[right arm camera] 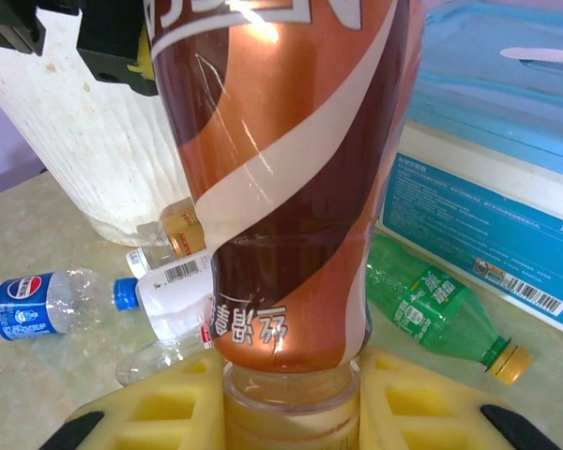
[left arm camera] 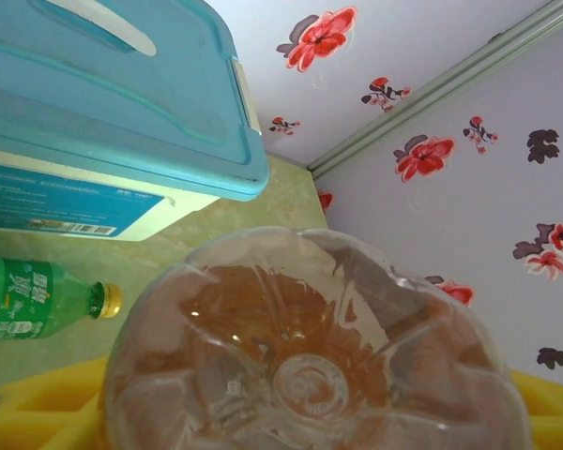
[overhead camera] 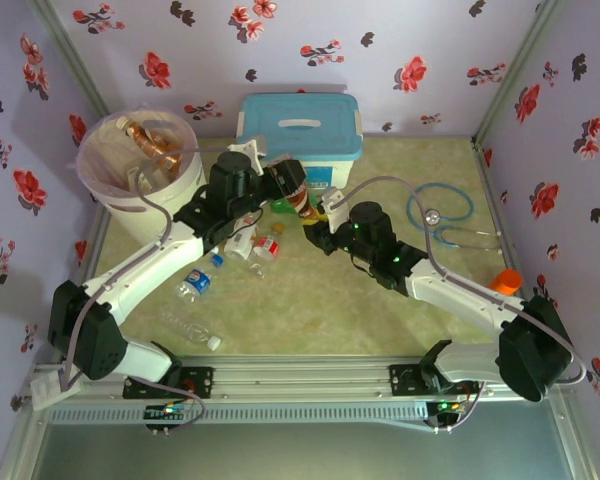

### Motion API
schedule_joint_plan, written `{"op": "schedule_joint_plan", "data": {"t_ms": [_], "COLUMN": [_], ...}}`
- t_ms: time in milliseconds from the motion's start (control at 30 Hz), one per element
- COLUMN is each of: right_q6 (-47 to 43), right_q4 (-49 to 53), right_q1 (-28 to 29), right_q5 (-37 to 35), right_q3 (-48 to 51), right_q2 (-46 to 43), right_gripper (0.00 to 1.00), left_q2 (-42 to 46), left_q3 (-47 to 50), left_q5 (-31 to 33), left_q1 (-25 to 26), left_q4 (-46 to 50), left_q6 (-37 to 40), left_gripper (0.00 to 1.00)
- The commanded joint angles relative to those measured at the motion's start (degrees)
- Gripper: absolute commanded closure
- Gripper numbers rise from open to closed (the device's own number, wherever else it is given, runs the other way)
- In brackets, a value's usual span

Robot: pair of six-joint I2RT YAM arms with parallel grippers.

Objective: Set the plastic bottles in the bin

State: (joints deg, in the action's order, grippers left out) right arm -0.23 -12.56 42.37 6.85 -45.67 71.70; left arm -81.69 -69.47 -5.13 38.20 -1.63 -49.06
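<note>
Bin point(overhead camera: 176, 186) left of box point(overhead camera: 300, 124), bottles point(overhead camera: 196, 282) before both

**Three cameras, one shared middle**

The top camera looks down from above and behind the near edge, far enough to take in the whole table point(overhead camera: 310, 310). The left wrist camera sits hard against the brown-labelled bottle point(left arm camera: 310, 366), facing the far right corner. The right wrist camera, equally close, faces the bin point(right arm camera: 84, 141) at far left. All share that bottle, the green bottle point(right arm camera: 432, 309) and the blue-lidded box point(left arm camera: 113, 94).
</note>
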Motion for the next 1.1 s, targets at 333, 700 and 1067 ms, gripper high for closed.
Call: {"op": "schedule_joint_plan", "data": {"t_ms": [333, 700, 1067], "right_q6": [-1.01, -1.64, -1.1], "right_q4": [-0.44, 6.24, 8.25], "right_q1": [0.06, -0.58, -0.8], "right_q5": [0.6, -5.5, -6.59], "right_q3": [-0.56, 1.61, 4.86], "right_q2": [-1.21, -7.12, -8.76], "right_gripper": [0.01, 0.01, 0.01], "left_q2": [1.49, 1.88, 0.57], "left_q3": [-4.86, -23.08, -34.52], "left_q5": [-0.26, -0.87, 3.84], "left_q1": [-3.92, -15.95, -38.82], "left_q4": [1.72, 19.6, 36.21], "left_q6": [3.2, 17.51, 29.78], "left_gripper": [0.47, 0.61, 0.92]}}
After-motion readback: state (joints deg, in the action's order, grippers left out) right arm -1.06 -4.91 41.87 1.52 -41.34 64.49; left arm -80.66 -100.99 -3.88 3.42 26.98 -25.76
